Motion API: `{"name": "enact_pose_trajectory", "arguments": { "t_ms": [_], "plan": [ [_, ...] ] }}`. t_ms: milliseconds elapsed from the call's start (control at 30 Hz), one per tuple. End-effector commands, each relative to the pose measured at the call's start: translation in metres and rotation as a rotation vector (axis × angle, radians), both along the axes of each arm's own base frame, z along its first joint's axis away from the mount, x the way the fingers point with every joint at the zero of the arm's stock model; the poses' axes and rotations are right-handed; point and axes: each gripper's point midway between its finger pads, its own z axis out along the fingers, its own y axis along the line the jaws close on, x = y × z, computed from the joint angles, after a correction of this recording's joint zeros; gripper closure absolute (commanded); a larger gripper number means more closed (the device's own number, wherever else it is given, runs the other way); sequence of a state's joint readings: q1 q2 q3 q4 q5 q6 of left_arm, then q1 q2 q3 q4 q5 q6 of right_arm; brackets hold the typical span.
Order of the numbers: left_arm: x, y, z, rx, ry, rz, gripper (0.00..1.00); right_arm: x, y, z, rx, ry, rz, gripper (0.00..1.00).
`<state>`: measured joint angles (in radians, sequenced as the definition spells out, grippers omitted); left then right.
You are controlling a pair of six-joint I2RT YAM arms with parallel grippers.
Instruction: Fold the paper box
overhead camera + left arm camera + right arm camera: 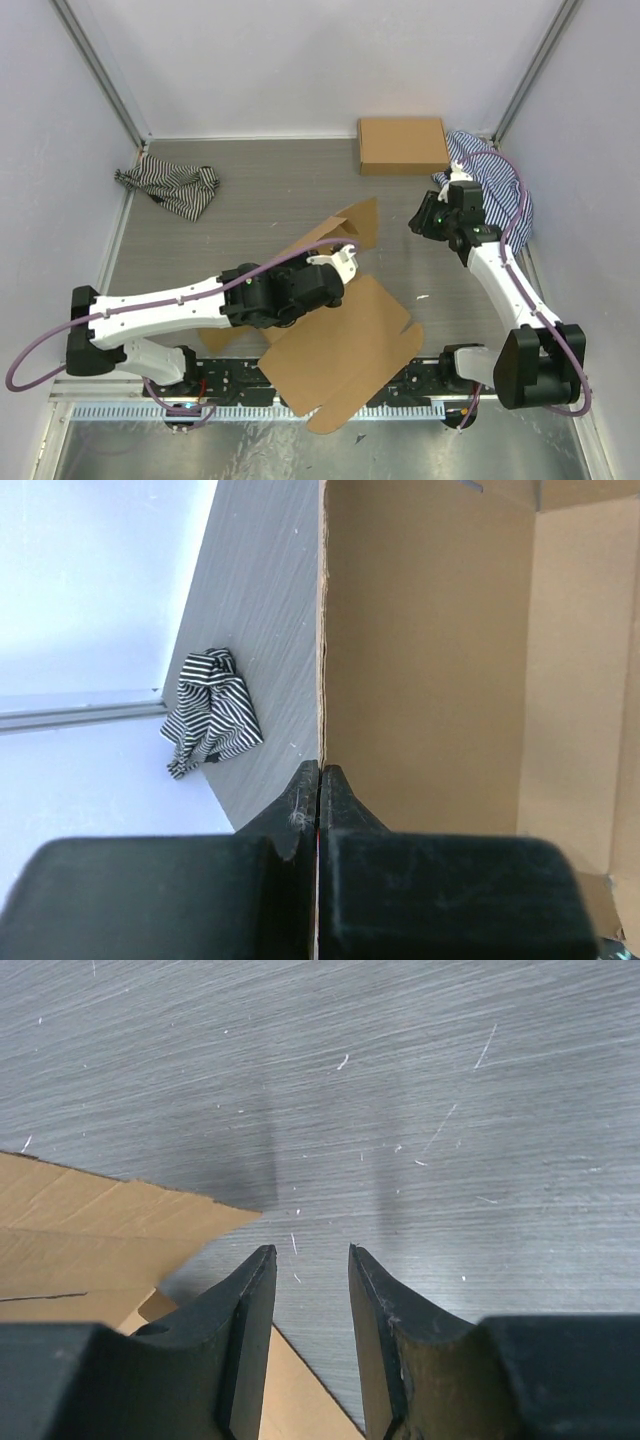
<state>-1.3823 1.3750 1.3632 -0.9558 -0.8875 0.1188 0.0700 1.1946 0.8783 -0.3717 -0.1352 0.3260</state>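
Note:
The paper box (345, 345) is a brown die-cut cardboard sheet, lying partly unfolded at the near middle of the table, with one panel raised near the centre (350, 225). My left gripper (335, 268) is shut on the edge of a raised panel; in the left wrist view the cardboard edge (322, 630) runs up from between the closed fingers (318, 780). My right gripper (420, 222) is open and empty, hovering over bare table to the right of the raised panel. In the right wrist view its fingers (310, 1260) stand apart, with the box's flaps (110, 1230) at the lower left.
A second, flat rectangular cardboard box (403, 145) lies at the back right. A striped cloth (170, 185) lies at the back left, also in the left wrist view (210, 715). Another striped cloth (500, 180) lies at the right wall. White walls enclose the grey table.

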Motion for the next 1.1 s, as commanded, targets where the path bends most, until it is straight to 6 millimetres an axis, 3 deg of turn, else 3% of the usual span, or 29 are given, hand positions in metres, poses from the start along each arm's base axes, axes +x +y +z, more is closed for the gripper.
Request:
{"name": "enact_pose_trajectory", "arguments": {
  "t_ms": [0, 200, 367, 500, 667, 833, 1067],
  "plan": [
    [0.011, -0.006, -0.004, -0.048, -0.097, 0.007, 1.0, 0.022, 0.001, 0.015, -0.003, -0.12, 0.01, 0.59],
    [0.012, -0.024, -0.018, -0.151, -0.113, -0.02, 1.0, 0.047, -0.012, 0.015, -0.064, -0.158, -0.044, 0.61],
    [0.0, -0.024, 0.001, -0.304, -0.114, -0.086, 1.0, 0.086, -0.02, 0.003, -0.069, -0.117, -0.051, 0.63],
    [-0.005, -0.019, 0.004, -0.324, -0.115, -0.115, 1.0, 0.112, -0.006, -0.002, -0.017, -0.122, 0.035, 0.64],
    [-0.007, -0.023, -0.011, -0.253, -0.097, -0.129, 1.0, 0.132, 0.031, 0.001, 0.117, -0.175, 0.222, 0.65],
    [-0.007, -0.033, -0.03, -0.174, -0.073, -0.141, 1.0, 0.125, 0.058, -0.004, 0.21, -0.18, 0.39, 0.66],
    [-0.004, -0.045, -0.052, -0.061, -0.06, -0.15, 1.0, 0.078, 0.073, -0.028, 0.271, -0.138, 0.508, 0.68]
  ]
}}
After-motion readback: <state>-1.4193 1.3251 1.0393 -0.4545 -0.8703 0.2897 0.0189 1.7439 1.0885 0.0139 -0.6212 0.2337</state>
